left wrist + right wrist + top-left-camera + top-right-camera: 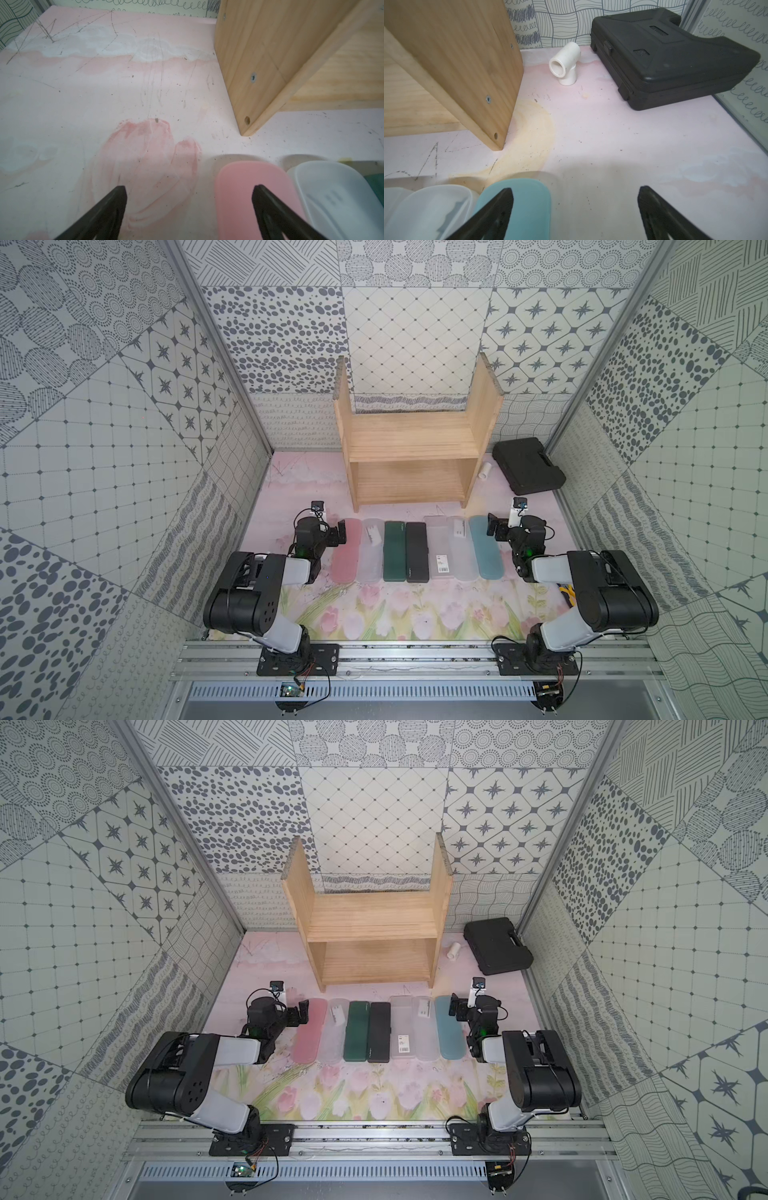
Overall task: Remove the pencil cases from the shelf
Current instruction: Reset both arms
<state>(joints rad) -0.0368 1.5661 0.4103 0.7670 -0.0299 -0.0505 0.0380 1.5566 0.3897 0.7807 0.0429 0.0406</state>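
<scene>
Rail (415, 653) at the front edge carries the left arm mount (297, 659) and the right arm mount (536, 659). Next out is a bare strip of flowered worktop (374, 614).

All seven pencil cases lie flat on the worktop, off the shelf, side by side in one row with their short ends toward it. From robot's left: pink case (347, 551), frosted case (371, 551), dark green case (394, 551), black case (417, 551), clear barcode case (441, 549), second frosted case (462, 549), blue case (485, 547).

Left claw (341, 531) sits at the pink end of the row, spread wide, nothing between. In the left wrist view one finger (270, 207) overlaps the pink case; contact unclear. Right claw (492, 524) sits at the blue end, also spread wide and gripping nothing, with one finger (492, 214) over the blue case.

Past the row the pine shelf (411, 448) stands upright, apart from the cases. To its right is a white pipe tee (485, 470), then a black tool case (528, 466) near the back corner.
</scene>
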